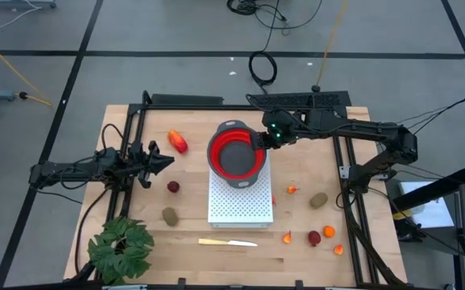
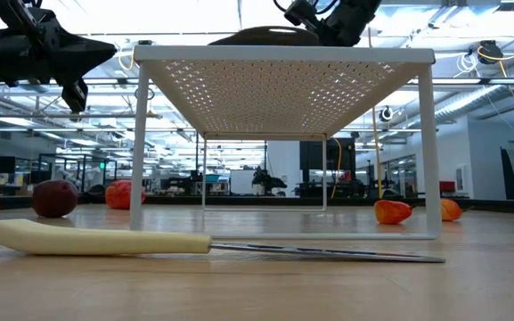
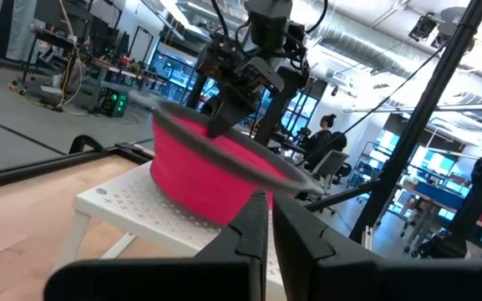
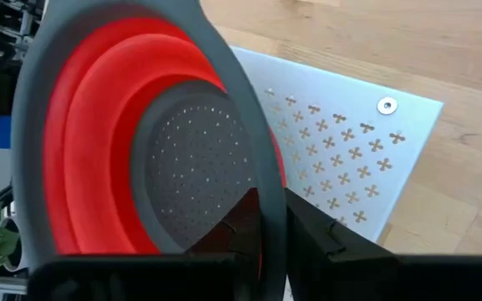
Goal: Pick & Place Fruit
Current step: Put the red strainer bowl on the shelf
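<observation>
Right gripper (image 1: 258,142) clamps the grey rim of the red collapsible colander (image 1: 234,153) on the white perforated rack (image 1: 240,205). Left gripper (image 1: 164,160) waits closed at 9 o'clock. Toy fruit (image 1: 177,141) lies scattered on the table. Seat the colander flat before releasing.

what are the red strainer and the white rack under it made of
Strainer: probably soft silicone, matte red stepped walls, with a grey rim and perforated grey base that look like plastic. White rack: seemingly painted sheet metal, thin, flat, punched with cross-shaped holes. The right gripper pinches the rim.

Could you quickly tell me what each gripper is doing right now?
Left gripper: shut, empty, beside the white rack.
Right gripper: shut on the red colander rim.
</observation>
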Motion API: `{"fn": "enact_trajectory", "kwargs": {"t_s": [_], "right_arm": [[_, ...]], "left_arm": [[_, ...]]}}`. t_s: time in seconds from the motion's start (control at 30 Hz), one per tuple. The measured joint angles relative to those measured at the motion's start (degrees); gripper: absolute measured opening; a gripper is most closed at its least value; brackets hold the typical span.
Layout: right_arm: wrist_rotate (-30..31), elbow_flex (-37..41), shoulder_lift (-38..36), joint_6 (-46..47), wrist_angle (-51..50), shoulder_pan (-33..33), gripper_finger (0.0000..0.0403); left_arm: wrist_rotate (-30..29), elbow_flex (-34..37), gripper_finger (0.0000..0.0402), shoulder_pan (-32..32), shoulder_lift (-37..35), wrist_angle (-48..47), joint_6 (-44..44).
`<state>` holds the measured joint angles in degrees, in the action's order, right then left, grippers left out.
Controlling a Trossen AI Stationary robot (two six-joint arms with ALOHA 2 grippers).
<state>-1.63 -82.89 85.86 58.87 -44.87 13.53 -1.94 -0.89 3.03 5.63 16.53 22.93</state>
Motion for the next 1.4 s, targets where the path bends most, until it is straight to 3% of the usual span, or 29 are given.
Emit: {"fn": "enact_trajectory", "kwargs": {"t_s": [0.3, 1.4], "right_arm": [[0.0, 0.0, 0.0, -1.1, -0.1, 0.0, 0.0051], [0.1, 0.0, 0.0, -3.1, 2.2, 0.0, 0.0053]], "left_arm": [[0.0, 0.0, 0.0019, 0.0, 0.0, 0.0, 0.0], [0.1, 0.0, 0.0019, 0.0, 0.0, 0.0, 0.0]]}}
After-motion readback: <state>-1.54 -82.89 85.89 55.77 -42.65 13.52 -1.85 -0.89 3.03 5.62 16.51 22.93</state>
